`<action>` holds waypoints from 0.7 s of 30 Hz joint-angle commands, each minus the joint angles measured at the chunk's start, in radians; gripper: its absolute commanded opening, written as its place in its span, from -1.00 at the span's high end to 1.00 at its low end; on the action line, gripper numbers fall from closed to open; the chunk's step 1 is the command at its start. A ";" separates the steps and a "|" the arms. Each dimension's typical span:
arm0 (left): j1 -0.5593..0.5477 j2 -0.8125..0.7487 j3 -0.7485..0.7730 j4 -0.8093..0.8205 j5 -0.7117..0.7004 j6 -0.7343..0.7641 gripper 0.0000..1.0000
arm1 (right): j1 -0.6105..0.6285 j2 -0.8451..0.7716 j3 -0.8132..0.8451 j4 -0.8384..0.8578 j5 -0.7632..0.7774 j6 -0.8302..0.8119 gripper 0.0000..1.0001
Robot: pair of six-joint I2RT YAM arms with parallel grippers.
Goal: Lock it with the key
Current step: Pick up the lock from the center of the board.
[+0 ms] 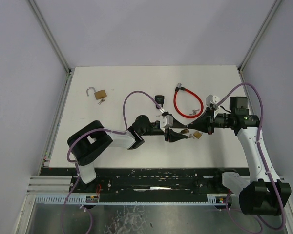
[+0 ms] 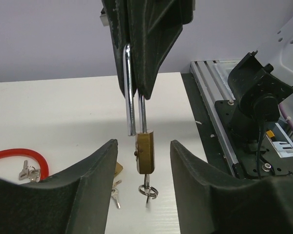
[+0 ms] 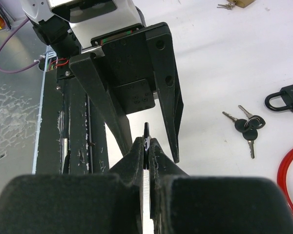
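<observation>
Hanging mid-frame in the left wrist view, the brass padlock [image 2: 145, 155] sits between the left gripper's [image 2: 143, 144] spread fingers [image 2: 100, 165], touching neither. The right gripper [image 2: 136, 90], pressed together, pinches its shackle [image 2: 130, 117] from above, and the key [image 2: 147, 187] dangles beneath.

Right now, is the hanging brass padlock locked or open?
Open: the padlock hangs with one shackle leg ending free, outside its body; only the other leg enters it.

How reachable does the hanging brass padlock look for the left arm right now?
Probably yes: the brass padlock hangs by its shackle from the shut right tool, its body between the open fingers of the left tool, with nothing in the way.
</observation>
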 commanded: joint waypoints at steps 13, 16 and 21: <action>-0.003 0.001 0.057 -0.052 0.069 0.018 1.00 | 0.017 -0.006 -0.014 0.041 -0.003 -0.010 1.00; -0.003 -0.020 0.068 -0.134 0.050 0.050 1.00 | 0.017 -0.017 -0.006 0.072 0.030 0.045 0.95; 0.004 -0.062 0.137 -0.364 0.050 0.104 1.00 | -0.020 -0.054 0.065 0.080 0.124 0.143 0.26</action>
